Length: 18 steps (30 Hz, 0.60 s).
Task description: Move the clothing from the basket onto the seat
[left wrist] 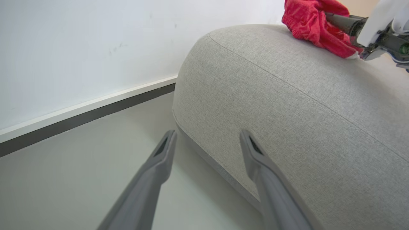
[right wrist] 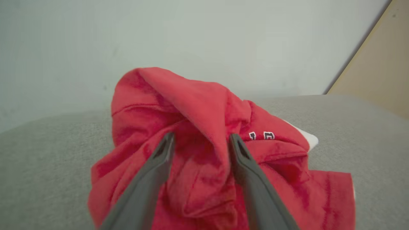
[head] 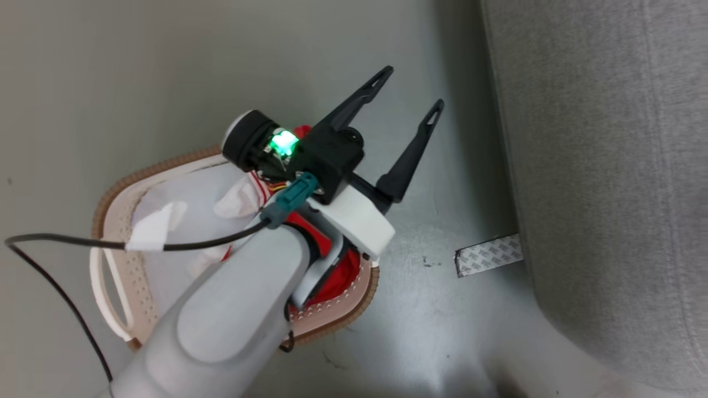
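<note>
Head view steeply down over basket (head: 119, 188) and floor (head: 166, 83), seat (head: 608, 166) at right, left wrist view low, facing the seat's side, right wrist view close on the clothing (right wrist: 198, 111), shared with left wrist view.

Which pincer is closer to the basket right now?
Left. The left pincer hangs just beyond the rim of the basket; the right pincer is away over the seat, straddling the red clothing.

You see a crumpled red garment (right wrist: 191, 105) heaped on the grey seat (right wrist: 48, 143). More red cloth (head: 340, 279) lies in your brown-rimmed basket (head: 119, 185).
</note>
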Motion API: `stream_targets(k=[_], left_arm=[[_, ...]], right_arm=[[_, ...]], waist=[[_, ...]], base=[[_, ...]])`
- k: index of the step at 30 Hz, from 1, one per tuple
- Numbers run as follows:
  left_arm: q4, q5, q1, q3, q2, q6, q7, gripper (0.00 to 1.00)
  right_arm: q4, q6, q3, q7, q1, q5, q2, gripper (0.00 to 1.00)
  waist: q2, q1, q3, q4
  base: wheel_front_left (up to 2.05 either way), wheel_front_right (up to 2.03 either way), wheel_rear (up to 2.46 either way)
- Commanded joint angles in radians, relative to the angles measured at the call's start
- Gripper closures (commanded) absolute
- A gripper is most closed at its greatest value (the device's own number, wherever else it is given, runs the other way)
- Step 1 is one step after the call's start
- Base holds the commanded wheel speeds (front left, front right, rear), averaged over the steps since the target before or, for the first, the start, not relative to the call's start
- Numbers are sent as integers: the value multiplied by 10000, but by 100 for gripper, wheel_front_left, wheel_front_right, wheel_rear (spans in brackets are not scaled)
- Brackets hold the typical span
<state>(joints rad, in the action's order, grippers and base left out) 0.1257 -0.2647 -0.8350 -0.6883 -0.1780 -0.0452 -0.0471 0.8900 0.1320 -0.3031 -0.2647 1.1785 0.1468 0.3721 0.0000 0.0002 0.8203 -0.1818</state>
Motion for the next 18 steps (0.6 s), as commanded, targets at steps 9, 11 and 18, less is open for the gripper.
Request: stream_targets(k=[9,11,18], left_arm=[[317,-360,768,326,-526,-201,-627,0],[445,-379,962,387,-601,-255,-816,0],[1049,-675,1980,752,-747,-694,-1676,0]], right_arm=[[-2878,-23,505,5,-2334,100,-899,0],[-3521,-25,678,5,-2925,113,-1035,0],[-5357,-23,1607,5,-5093,213,-1395,0]], waist=[[0,-2,-1431,-509],[0,-2,-1778,-518],[0,-2,-3389,-326]], base=[[0,0,0],[0,0,0],[0,0,0]])
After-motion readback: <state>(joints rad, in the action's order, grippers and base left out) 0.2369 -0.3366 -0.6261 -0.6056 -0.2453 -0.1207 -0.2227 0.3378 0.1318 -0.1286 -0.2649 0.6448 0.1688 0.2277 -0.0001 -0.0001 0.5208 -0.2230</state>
